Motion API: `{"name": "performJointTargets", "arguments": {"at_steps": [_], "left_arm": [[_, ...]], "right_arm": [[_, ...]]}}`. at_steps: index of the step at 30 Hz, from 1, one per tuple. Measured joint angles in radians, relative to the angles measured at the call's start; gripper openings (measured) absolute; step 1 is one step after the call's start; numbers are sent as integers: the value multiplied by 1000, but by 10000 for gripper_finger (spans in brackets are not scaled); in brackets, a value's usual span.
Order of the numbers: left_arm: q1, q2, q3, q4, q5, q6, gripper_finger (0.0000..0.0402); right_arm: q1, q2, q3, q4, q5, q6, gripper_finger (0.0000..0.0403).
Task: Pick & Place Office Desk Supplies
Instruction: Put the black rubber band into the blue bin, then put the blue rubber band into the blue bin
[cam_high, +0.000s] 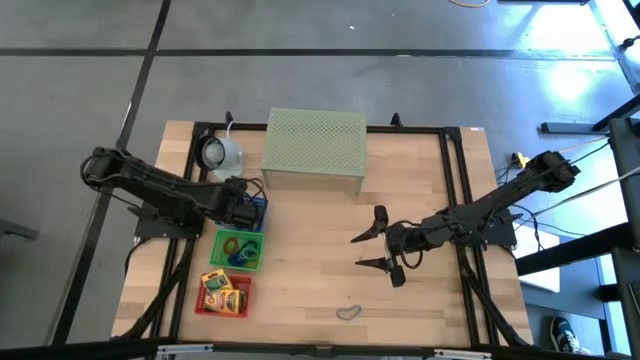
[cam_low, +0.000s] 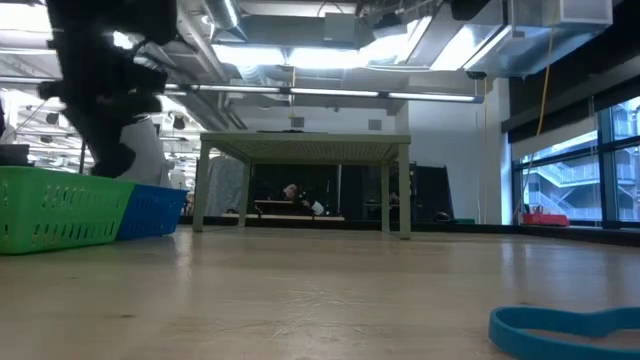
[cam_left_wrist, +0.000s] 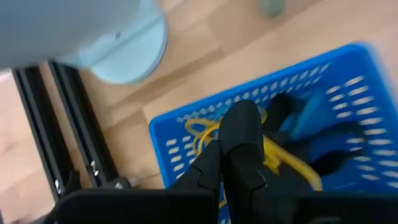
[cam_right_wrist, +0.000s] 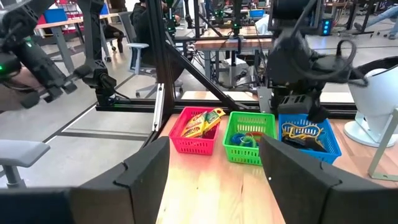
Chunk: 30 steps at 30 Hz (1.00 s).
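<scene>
The right gripper (cam_high: 372, 251), jaws spread empty, is hovering mid-table; the grey loop (cam_high: 348, 313) is lying toward the front edge, nearer it than the clenched left gripper (cam_high: 250, 207).

A thin grey-blue rubber loop (cam_high: 347, 313) lies flat on the bare wood at lower centre of the high view. Coloured loops (cam_high: 238, 248) fill the green mesh basket at left; yellow printed boxes (cam_high: 222, 291) sit in the red basket below it.
</scene>
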Motion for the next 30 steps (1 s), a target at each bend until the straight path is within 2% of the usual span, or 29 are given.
{"name": "performJointTargets", "arguments": {"at_steps": [8,15,19,24,30], "left_arm": [[-1,0,-99,68,52,-53,3],[-2,0,-136,129,86,-27,3],[-2,0,-138,137,72,-25,7],[-2,0,-134,138,60,15,37],[-1,0,-53,133,74,106,97]], "right_arm": [[0,0,0,0,0,0,252],[0,0,0,0,0,0,252],[0,0,0,0,0,0,252],[0,0,0,0,0,0,252],[0,0,0,0,0,0,252]]}}
